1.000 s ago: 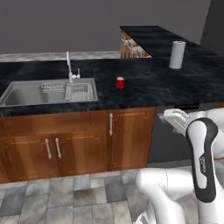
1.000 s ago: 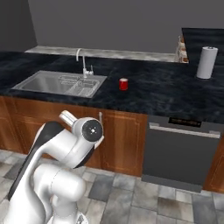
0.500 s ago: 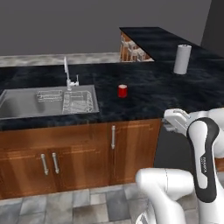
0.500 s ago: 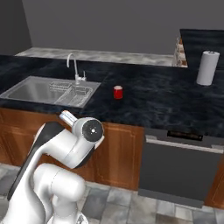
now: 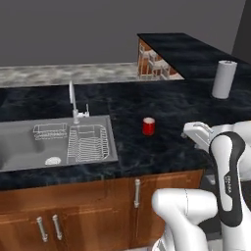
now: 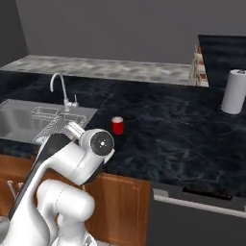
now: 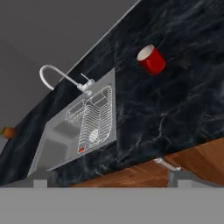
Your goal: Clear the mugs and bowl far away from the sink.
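End effector (image 7: 107, 180) empty, fingers spread wide apart, poised short of the counter's (image 7: 175, 105) near edge and well apart from everything on it; nothing gripped, nothing touched. Task apparently at its very start; red mug (image 5: 148, 126) not yet picked up, standing upright on the dark counter just right of the sink (image 5: 29, 142), long axis vertical, open mouth up, no handle visible so no facing to speak of. In the hand view, same mug (image 7: 151, 59) appearing tilted through the camera's roll alone. Sink basin holding wire racks (image 5: 88, 142), faucet (image 5: 72, 100) at its far edge. Paper towel roll (image 5: 224, 79) far right, well apart from the mug. Left to do, judging from this: reach, grasp, carry rightward away from the sink.
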